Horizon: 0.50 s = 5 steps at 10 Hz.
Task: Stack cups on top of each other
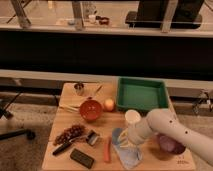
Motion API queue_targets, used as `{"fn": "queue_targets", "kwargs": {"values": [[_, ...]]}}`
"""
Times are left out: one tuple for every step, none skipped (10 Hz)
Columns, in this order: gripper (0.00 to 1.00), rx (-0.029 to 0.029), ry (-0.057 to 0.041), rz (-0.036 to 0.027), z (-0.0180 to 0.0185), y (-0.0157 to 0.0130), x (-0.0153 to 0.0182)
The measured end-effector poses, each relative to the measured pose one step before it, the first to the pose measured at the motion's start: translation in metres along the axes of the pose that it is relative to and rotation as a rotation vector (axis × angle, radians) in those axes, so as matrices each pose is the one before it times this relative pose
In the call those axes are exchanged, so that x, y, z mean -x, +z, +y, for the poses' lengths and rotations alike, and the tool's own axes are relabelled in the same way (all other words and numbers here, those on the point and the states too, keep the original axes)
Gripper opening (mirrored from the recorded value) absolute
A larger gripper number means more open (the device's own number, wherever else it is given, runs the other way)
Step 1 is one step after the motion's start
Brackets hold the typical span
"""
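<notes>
The cream-white cup (132,116) stands upright on the wooden table (65,125), just in front of the green tray. The light blue cup (118,136) is a little nearer and to the left, partly covered by my arm. My gripper (128,145) comes in from the lower right on a white arm and hangs over the light blue cup, just in front of the cream-white cup. I cannot tell whether it touches either cup.
A green tray (141,93) sits at the back right. A dark purple bowl (170,144) is under my arm. An orange bowl (91,109), yellow fruit (109,104), small metal cup (79,88), grapes (69,133), carrot (107,149) and black block (82,158) lie to the left.
</notes>
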Motion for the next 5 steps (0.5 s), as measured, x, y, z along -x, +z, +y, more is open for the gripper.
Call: {"fn": "queue_targets", "kwargs": {"values": [[0.00,0.00015,0.00591,-0.00112,0.00081,-0.00139,-0.00259],[0.00,-0.00231,0.00538,-0.00235,-0.00004,-0.00142,-0.00199],[0.00,-0.00022,0.00477,-0.00116,0.00069,-0.00152,-0.00196],[0.00,0.00002,0.00421,-0.00048,0.00092,-0.00155,-0.00171],[0.00,-0.00103,0.00476,0.00080,0.00087,-0.00180,-0.00244]]}}
